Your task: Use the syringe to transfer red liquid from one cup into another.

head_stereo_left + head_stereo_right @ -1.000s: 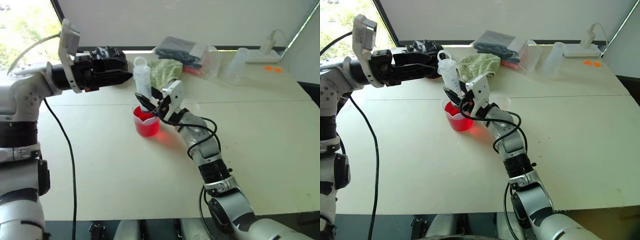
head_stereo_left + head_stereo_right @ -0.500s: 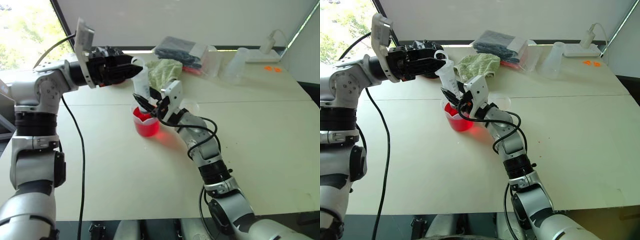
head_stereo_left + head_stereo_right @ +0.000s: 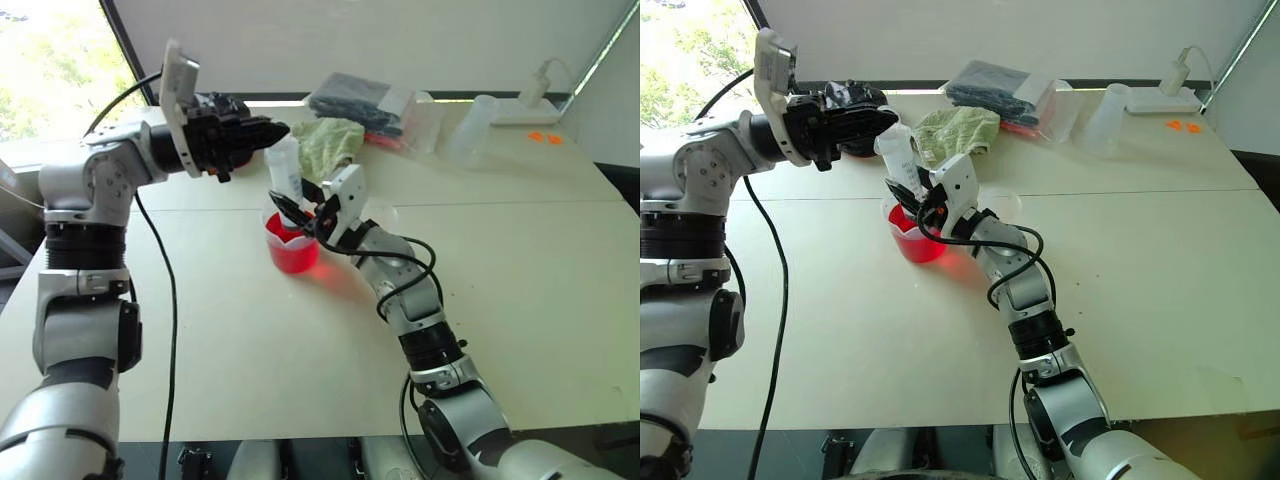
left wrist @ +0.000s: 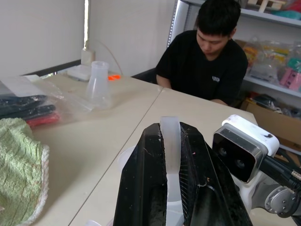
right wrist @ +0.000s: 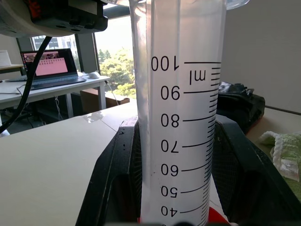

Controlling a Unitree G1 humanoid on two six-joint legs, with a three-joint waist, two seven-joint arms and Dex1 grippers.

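The clear syringe point(image 3: 285, 172) stands upright over the wide spouted beaker point(image 3: 292, 250) of red liquid point(image 3: 295, 258) at mid-table. Its lower end dips into the beaker, and its tip is hidden. My right gripper point(image 3: 298, 208) is shut on the barrel; up close the barrel point(image 5: 181, 117) shows printed volume marks between the black fingers point(image 5: 117, 179). My left gripper point(image 3: 272, 131) reaches in level from the left and is shut on the plunger's top end point(image 4: 170, 141). A narrower clear cup point(image 3: 380, 213) stands just behind my right hand, its base hidden.
A green cloth point(image 3: 330, 140), a dark bagged packet point(image 3: 365, 100), an upturned clear cup point(image 3: 470, 130) and a white power strip point(image 3: 530, 105) lie along the far edge. A person point(image 4: 211, 61) sits beyond the table. The near half of the table is bare.
My left gripper moved right up to the syringe's top and shut on the plunger end. The right gripper and the syringe barrel stayed where they were.
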